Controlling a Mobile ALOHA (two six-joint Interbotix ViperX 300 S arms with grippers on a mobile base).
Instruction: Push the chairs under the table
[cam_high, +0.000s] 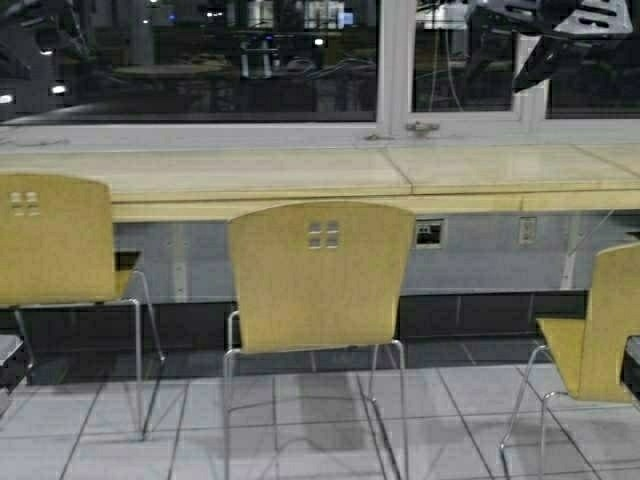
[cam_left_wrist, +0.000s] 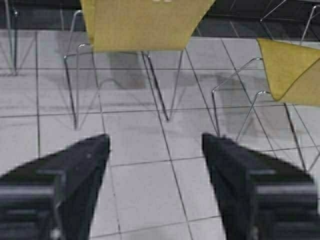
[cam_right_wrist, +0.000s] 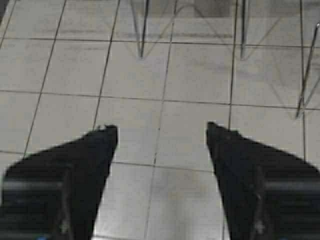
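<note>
- While both arms hang over the tiled floor (cam_right_wrist: 165, 125), their pincers show at the top of the high view, one toward each side.
- left pincer (cam_left_wrist: 155, 150): fingers spread wide apart, nothing between them, aimed at the floor short of the middle chair's chrome legs.
- right pincer (cam_right_wrist: 162, 145): fingers also wide apart, holding nothing, over bare tiles; thin chair legs just beyond it.
- counter (cam_high: 300, 180): long pale-wood top, long axis running left to right across the high view, thick front edge facing the robot, set under a window sill (cam_high: 200, 130).
- middle chair (cam_high: 320, 275): curved yellow back toward the robot, seat pointing at the counter, four small square holes high in the back. Top of its back overlaps the counter's front edge in the high view; how far the seat is under it cannot be told.
- left chair (cam_high: 55, 240): cut off by the picture's edge, back toward the robot, facing the counter, top of back level with the counter's edge.
- right chair (cam_high: 600, 335): turned sideways, seat pointing to the robot's left, roughly along the counter's long axis; stands lower in the high view, apart from the counter.
- Left wrist view: middle chair's back and legs ahead, a corner of the right chair's seat (cam_left_wrist: 290, 70) to one side.
- Wall sockets (cam_high: 428, 233) sit on the panel below the counter.
</note>
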